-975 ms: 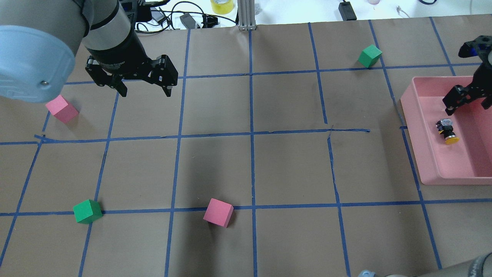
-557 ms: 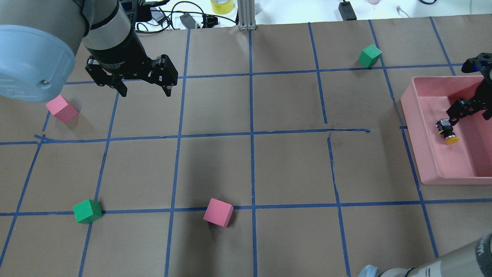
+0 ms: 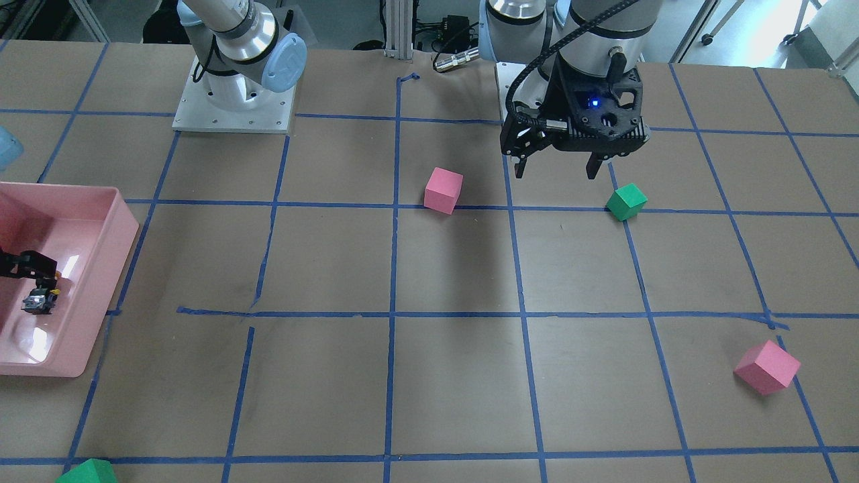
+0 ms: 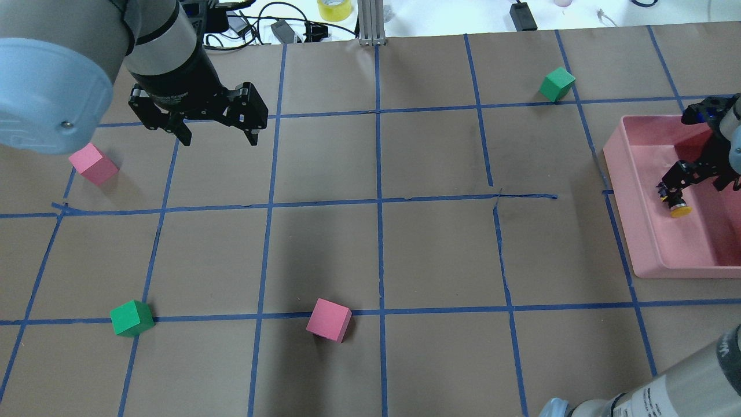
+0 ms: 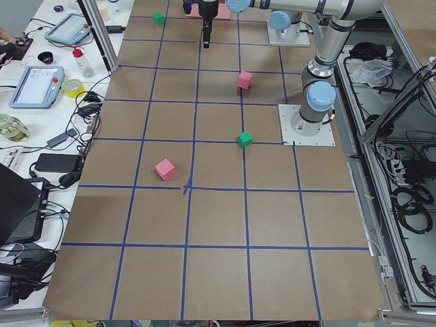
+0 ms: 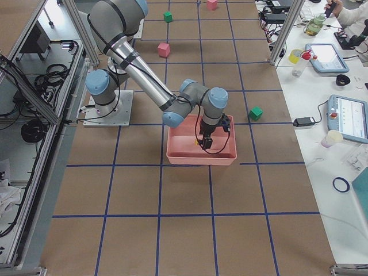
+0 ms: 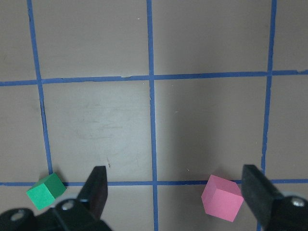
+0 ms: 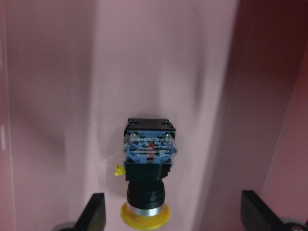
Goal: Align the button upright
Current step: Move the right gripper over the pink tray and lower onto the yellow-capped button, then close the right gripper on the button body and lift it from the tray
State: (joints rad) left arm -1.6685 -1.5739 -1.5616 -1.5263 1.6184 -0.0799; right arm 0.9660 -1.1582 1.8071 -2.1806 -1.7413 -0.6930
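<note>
The button [image 8: 148, 159] lies on its side on the floor of the pink tray [image 4: 622, 174], yellow cap toward the robot and block base away. It also shows in the overhead view [image 4: 675, 204] and the front view [image 3: 39, 300]. My right gripper [image 8: 178, 214] is open and low inside the tray. Its fingers [image 8: 96, 211] stand apart on either side of the button's cap end without touching it. From overhead the right gripper [image 4: 693, 185] covers part of the button's base. My left gripper [image 4: 220, 141] is open and empty, hovering over the far left of the table.
A pink cube [image 4: 92, 164] and a green cube [image 4: 132, 318] lie on the left. Another pink cube [image 4: 329, 319] lies near the front middle. A green cube [image 4: 557, 84] lies far right, beyond the tray. The tray walls close in around the right gripper.
My right gripper has come toward the robot and lower into the tray, until its fingers flank the button. The button and the left arm have not moved.
</note>
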